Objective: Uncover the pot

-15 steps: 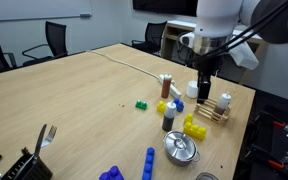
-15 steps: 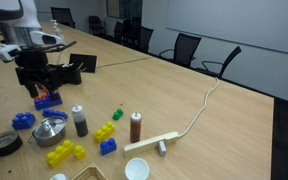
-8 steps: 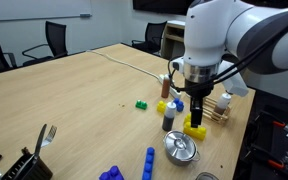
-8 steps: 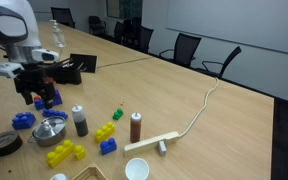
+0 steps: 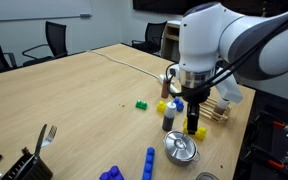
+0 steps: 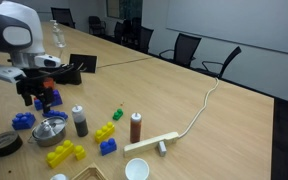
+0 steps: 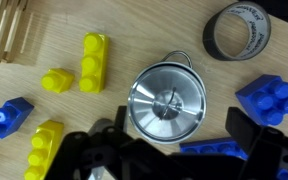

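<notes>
The small steel pot [image 5: 181, 156] stands near the table's edge, also seen in an exterior view [image 6: 47, 136]. A round steel lid [image 7: 168, 100] with a centre knob [image 7: 167, 102] covers it, so in the wrist view only the lid and a wire loop handle [image 7: 180, 57] show. My gripper [image 7: 182, 126] hangs above the pot, its centre just off the lid's near edge. The jaws are wide open and empty, with one dark finger [image 7: 243, 128] beside the lid. In both exterior views the gripper [image 5: 193, 124] [image 6: 36, 96] is above and slightly beside the pot.
Around the pot lie yellow bricks [image 7: 94, 60], blue bricks [image 7: 269, 98], a black tape roll [image 7: 236, 35] and a wooden rack [image 7: 9, 30]. A dark shaker [image 6: 79, 121], a brown shaker [image 6: 136, 127] and a white mug [image 6: 136, 170] stand nearby. The table edge is close.
The arm has moved a little sideways near the pot and come lower. The gripper stays open; the lid has not moved.
</notes>
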`<state>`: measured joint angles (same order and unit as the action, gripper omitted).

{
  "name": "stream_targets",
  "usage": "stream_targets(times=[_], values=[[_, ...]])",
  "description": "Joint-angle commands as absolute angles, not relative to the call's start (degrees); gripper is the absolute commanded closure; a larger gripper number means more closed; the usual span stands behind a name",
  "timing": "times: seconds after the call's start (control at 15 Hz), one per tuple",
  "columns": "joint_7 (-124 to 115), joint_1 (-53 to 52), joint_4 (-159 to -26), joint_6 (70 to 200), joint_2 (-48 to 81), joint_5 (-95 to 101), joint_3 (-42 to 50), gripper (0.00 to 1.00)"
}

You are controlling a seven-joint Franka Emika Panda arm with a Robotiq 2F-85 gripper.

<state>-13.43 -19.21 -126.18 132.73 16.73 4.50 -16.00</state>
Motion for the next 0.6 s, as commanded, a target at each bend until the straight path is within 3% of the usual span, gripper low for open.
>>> stream_targets(times=[0.0, 0.53], values=[[-13.2, -19.7, -126.1, 132.6, 16.7, 4.3, -15.5, 0.0], [-13.1, -20.2, -126.4, 142.8, 22.0, 2.7, -15.5, 0.0]])
